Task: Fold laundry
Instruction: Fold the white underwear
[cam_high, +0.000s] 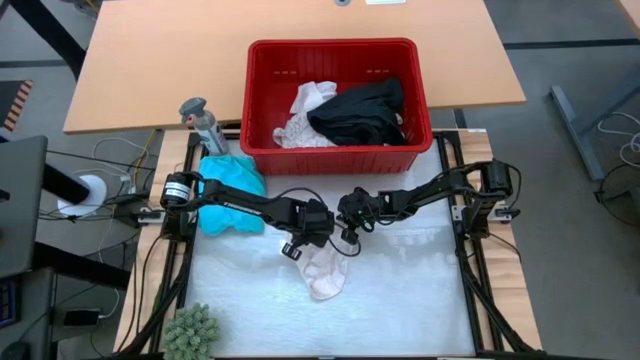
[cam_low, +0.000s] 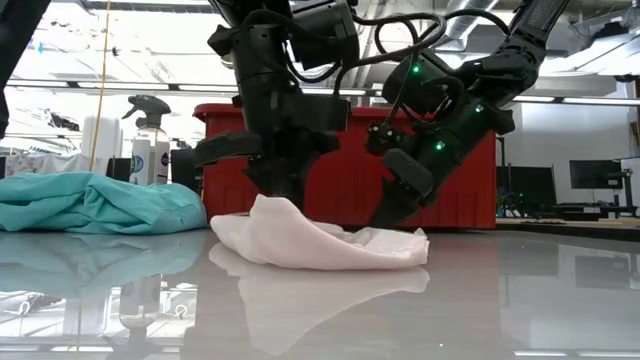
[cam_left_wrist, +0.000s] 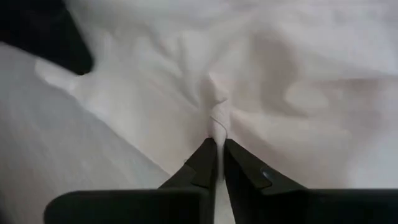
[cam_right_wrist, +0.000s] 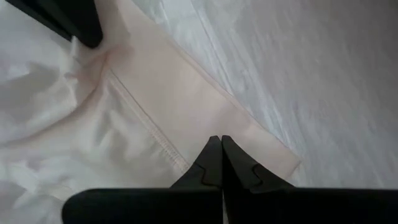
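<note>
A small white garment (cam_high: 326, 270) lies crumpled in the middle of the table (cam_high: 420, 300), and both grippers are down on its far part. My left gripper (cam_left_wrist: 219, 146) is shut on a raised ridge of it, at its left far part (cam_low: 270, 205). My right gripper (cam_right_wrist: 221, 143) is shut at its hemmed band, at the right end (cam_low: 400, 235). A teal garment (cam_high: 232, 205) is heaped on the table's left. A black garment (cam_high: 360, 112) and white cloth (cam_high: 305, 115) sit in the red basket (cam_high: 335, 45). My left gripper pinches a narrow raised fold of the white garment (cam_left_wrist: 216, 121) between its two fingertips, coming steeply from above. The cloth around the fold is puckered and rises to a small peak, while the rest lies on the table. I cannot tell how many layers it holds. My right gripper meets the garment's stitched hem band (cam_right_wrist: 186, 158) with its fingertips, slanting down from the table's right. The band lies flat on the table around the tips. The fingers hide whether cloth is caught between them.
The red basket stands across the table's far edge. A spray bottle (cam_high: 205, 125) stands at the far left, and a small green fuzzy plant (cam_high: 192, 332) at the near left corner. The table's near and right parts are bare.
</note>
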